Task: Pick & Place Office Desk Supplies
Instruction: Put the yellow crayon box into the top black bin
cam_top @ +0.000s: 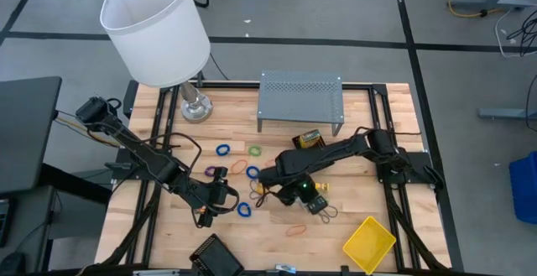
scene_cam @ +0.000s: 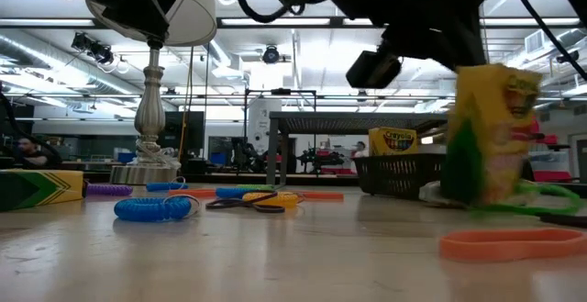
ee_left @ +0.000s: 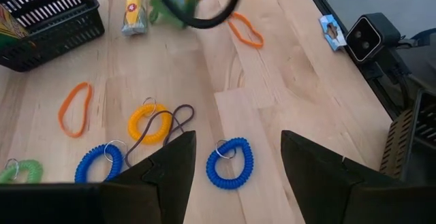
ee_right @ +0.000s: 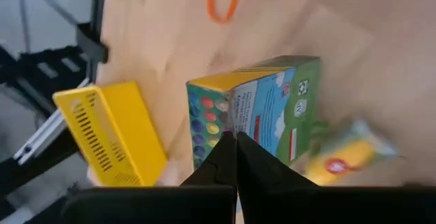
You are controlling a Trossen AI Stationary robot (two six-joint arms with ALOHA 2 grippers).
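Note:
A yellow-and-green crayon box point(ee_right: 262, 105) hangs from my right gripper above the table right of centre, also seen in the low view point(scene_cam: 491, 137). My right gripper point(ee_right: 236, 142) is shut, its tips at the box; in the high view it point(cam_top: 306, 196) hangs over mid-table. My left gripper point(ee_left: 238, 139) hovers open above a blue coil band point(ee_left: 230, 163) lying flat, left of centre point(cam_top: 225, 199). A black mesh tray point(cam_top: 309, 139) holds another crayon box. A yellow tray point(cam_top: 369, 244) lies at the near right. My right gripper's shut fingertips point(ee_right: 231, 157) meet the crayon box at the upright edge between two of its faces point(ee_right: 235, 125), slanting down from above. They hold it up. The box is held in the air above loose bands.
The grey perforated shelf point(cam_top: 300, 100) and the white-shaded lamp point(cam_top: 155, 28) stand at the far side. Yellow point(ee_left: 150, 123), orange point(ee_left: 75, 108), blue point(ee_left: 99, 163) and green point(ee_left: 17, 171) bands lie scattered mid-table. Another orange band point(cam_top: 295, 230) and a black tray point(cam_top: 216, 255) lie near the front edge.

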